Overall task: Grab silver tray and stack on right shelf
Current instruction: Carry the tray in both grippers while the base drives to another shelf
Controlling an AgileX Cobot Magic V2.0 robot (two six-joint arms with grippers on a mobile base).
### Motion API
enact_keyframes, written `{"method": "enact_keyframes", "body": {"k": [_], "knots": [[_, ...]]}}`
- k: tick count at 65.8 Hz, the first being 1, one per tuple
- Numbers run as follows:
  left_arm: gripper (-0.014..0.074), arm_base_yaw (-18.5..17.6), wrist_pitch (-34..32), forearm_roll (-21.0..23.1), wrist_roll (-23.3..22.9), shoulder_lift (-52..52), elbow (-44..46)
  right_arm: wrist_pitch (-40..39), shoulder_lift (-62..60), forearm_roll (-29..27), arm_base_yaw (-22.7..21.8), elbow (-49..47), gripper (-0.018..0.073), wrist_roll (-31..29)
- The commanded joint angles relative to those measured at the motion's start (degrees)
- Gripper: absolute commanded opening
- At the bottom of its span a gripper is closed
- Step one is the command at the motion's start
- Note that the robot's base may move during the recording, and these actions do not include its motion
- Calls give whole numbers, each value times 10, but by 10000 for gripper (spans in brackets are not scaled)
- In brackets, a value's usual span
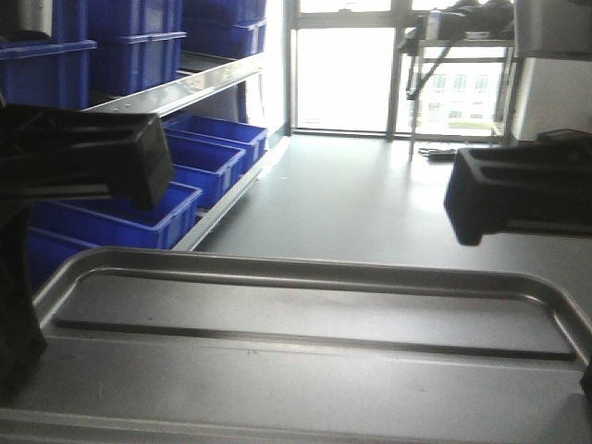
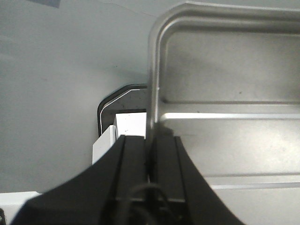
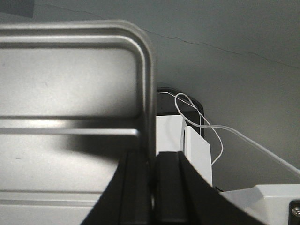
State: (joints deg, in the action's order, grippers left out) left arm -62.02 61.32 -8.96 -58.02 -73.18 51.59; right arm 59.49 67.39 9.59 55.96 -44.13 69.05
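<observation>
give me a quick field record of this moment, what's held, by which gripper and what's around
held object: silver tray, ribbed floor, roughly level
left gripper: shut on the tray's left rim
right gripper: shut on the tray's right rim
below tray: grey floor, tray held clear of it
left of front view: blue bins on a steel rack
ahead: bright glass doors
</observation>
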Motion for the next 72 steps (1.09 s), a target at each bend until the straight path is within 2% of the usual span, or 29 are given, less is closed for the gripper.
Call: {"method": "enact_keyframes", "body": {"k": [1, 17, 72], "knots": [[-94, -2, 87, -39, 4, 17, 12, 88, -13, 39, -3, -11, 78, 0], [-94, -2, 155, -38, 4, 17, 12, 112, -13, 39, -3, -11, 78, 0], [-94, -2, 154, -39, 4, 17, 12, 121, -13, 39, -3, -11, 78, 0]]}}
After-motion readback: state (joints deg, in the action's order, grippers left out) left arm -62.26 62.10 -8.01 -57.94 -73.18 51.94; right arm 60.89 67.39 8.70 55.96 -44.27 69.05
